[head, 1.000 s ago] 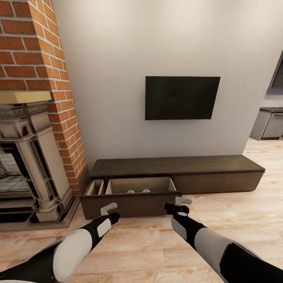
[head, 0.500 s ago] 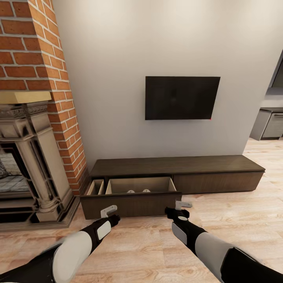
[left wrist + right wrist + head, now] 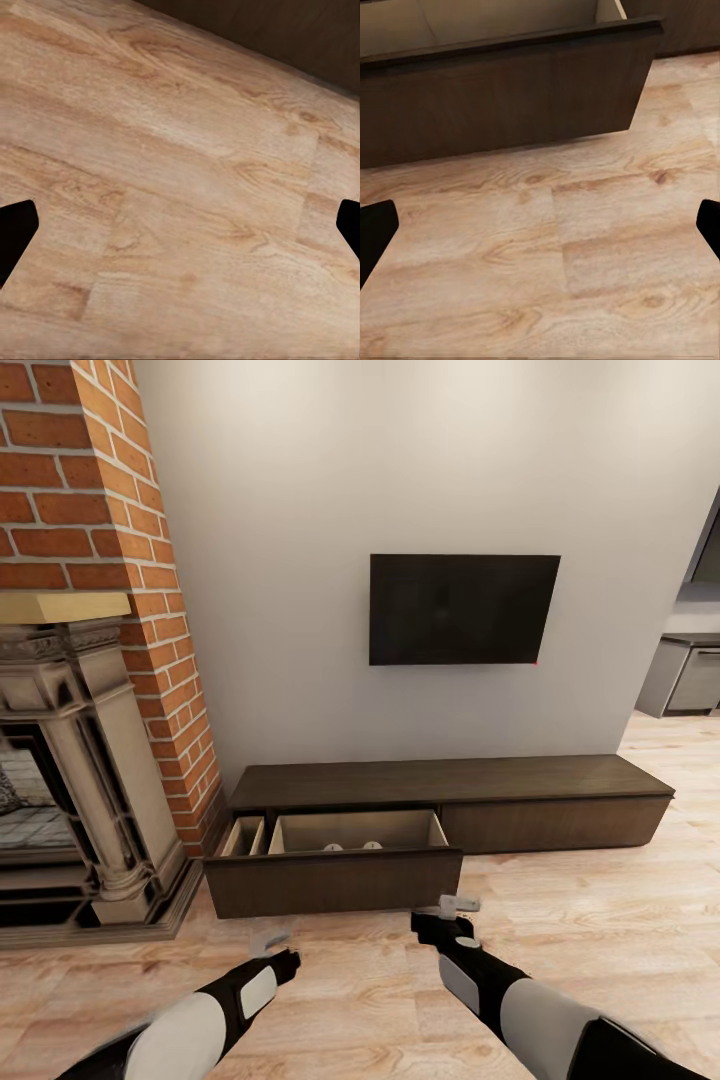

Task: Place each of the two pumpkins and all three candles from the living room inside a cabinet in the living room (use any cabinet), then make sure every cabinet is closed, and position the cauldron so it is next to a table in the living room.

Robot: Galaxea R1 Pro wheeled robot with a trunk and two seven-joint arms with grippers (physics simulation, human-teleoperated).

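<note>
The cabinet (image 3: 450,800) stands against the wall with its left drawer (image 3: 335,880) pulled out; two candle (image 3: 372,846) tops peek from inside, so closing is left. No pumpkins or cauldron appear here. Both arms reach forward low over the floor (image 3: 180,195): the left gripper (image 3: 272,948) at 7 o'clock, the right gripper (image 3: 455,915) at 5 o'clock, both spread wide and empty.
</note>
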